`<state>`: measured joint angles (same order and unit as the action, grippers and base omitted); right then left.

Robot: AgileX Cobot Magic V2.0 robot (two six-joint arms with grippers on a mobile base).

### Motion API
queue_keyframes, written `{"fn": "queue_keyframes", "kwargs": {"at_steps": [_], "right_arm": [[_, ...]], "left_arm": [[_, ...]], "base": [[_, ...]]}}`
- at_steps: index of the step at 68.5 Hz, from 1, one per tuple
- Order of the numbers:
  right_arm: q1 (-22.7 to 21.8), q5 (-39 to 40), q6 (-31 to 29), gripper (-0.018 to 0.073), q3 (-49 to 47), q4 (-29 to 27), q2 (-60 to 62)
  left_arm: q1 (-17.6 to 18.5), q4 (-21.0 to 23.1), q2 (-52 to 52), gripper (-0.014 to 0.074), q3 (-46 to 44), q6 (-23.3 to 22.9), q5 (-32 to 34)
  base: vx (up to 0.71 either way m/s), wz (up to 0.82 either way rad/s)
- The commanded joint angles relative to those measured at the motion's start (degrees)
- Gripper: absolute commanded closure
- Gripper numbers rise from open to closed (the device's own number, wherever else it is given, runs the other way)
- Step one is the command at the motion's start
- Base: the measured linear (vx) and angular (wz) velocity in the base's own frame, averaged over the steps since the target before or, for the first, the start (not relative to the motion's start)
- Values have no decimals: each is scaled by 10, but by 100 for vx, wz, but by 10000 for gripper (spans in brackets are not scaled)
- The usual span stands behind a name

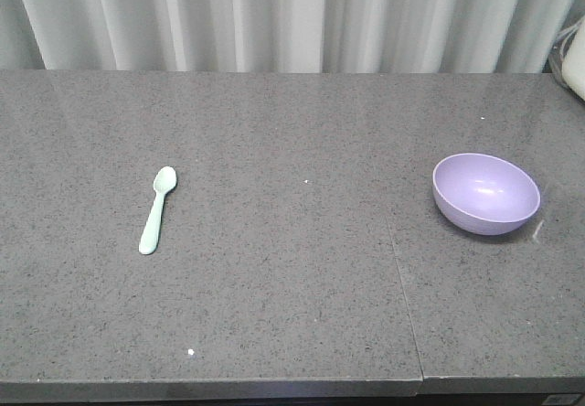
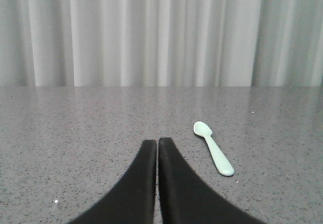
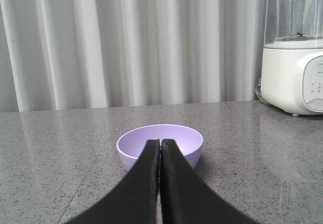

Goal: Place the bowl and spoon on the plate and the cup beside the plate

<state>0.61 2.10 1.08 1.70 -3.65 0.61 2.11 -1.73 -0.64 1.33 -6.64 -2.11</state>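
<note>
The bowl (image 3: 174,133) sits dead ahead of my right gripper (image 3: 160,143), whose jaws are pressed together on nothing. I should part them, then pinch the near rim, though this low view may hide the true gap. The spoon (image 2: 214,149) lies ahead-right of my left gripper (image 2: 157,142), also closed and empty. No plate or cup shows.
</note>
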Motion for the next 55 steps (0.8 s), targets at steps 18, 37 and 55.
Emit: {"fn": "queue_keyframes", "kwargs": {"at_steps": [18,37,55], "right_arm": [[-3,45,-1,570,5,2,5],[-3,46,-1,570,5,2,5],[-3,22,-4,570,-43,1,-6]], "left_arm": [[-2,1,-8,603,-10,-4,44],[-2,0,-8,603,-10,-4,48],[-2,2,-6,603,-62,-4,30]], "base": [[0,0],[0,0],[0,0]]}}
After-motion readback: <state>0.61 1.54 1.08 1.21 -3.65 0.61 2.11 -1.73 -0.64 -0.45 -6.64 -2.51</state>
